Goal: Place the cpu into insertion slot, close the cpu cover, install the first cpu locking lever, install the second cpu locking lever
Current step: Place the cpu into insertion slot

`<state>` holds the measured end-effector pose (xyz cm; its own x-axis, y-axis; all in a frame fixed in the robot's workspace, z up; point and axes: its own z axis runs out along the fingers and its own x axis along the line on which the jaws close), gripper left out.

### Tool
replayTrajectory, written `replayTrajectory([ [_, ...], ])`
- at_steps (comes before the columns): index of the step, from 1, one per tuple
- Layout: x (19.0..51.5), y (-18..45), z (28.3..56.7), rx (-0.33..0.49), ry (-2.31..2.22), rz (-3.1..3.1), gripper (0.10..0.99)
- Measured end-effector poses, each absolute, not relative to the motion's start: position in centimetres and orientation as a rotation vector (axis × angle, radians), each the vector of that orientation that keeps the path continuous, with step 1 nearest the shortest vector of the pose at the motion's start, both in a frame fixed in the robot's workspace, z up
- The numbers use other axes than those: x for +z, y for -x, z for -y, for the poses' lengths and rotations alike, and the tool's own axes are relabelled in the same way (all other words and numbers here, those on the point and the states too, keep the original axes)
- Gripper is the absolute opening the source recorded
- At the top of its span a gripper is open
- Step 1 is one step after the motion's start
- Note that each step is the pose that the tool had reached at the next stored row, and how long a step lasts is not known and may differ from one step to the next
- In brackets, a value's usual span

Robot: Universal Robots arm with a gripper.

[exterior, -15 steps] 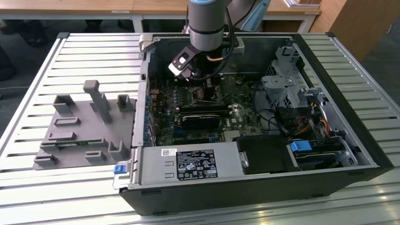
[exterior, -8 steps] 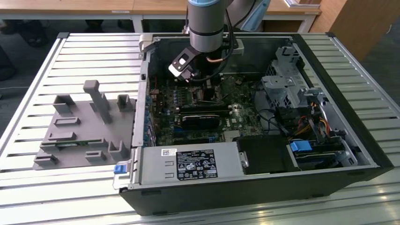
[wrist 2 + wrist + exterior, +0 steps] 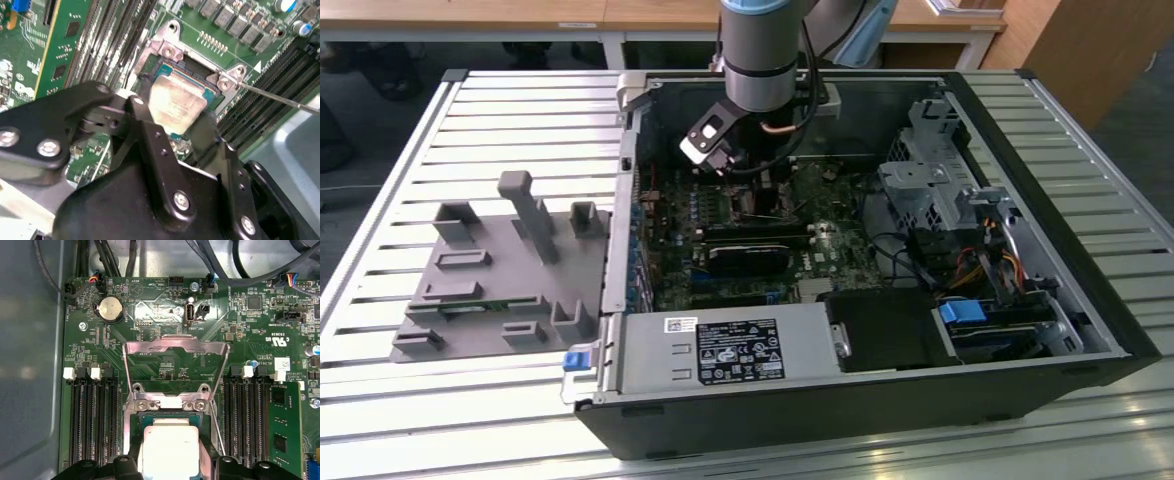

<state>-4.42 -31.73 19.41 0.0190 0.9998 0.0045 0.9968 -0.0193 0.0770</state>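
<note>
Cpu (image 3: 175,102) is gripped by the gripper (image 3: 172,116). Its two black fingers (image 3: 147,132) are drawn in narrow and press against opposite edges of the chip, with the dull silver face turned up between them. In the first wrist view the same grip shows, the cpu (image 3: 170,445) flanked on both sides by the fingers.

From where I stand the chip is right at the slot (image 3: 165,404), lying inside its silver rim. A strip of teal shows along the chip's edge. Whether it is fully seated I cannot tell.

Just beyond the slot the cover (image 3: 150,346) stands open, swung back on its hinge away from the chip, and green board shows through its cut-out centre. A thin lever (image 3: 280,97) runs out from one corner of the slot, lifted free and not latched. It shows in the first wrist view too (image 3: 216,425).

On either side of the slot run banks of long black memory slots (image 3: 90,420). Past the open cover a round coin battery (image 3: 110,308) sits on the motherboard (image 3: 250,335).

In the exterior view the arm (image 3: 761,50) reaches straight down into the open case (image 3: 854,410) over the slot's area. A silver power supply (image 3: 720,350) lies at the near side of the case. Well apart from the slot, outside the case on the exterior view's left, a grey fixture (image 3: 494,270) rests on the slatted table (image 3: 454,420).
</note>
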Motion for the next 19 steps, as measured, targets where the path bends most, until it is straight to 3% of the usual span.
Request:
replayTrajectory([
  [1,19.4,4.4,31.7,0.088,-2.205,-2.163,0.541],
  [2,19.4,4.4,31.7,0.088,-2.205,-2.163,0.604],
  [14,20.5,4.4,31.7,0.088,-2.205,-2.163,0.604],
  [17,20.8,4.4,31.7,0.087,-2.205,-2.163,0.525],
  [19,20.9,4.4,31.7,0.087,-2.205,-2.163,0.408],
])
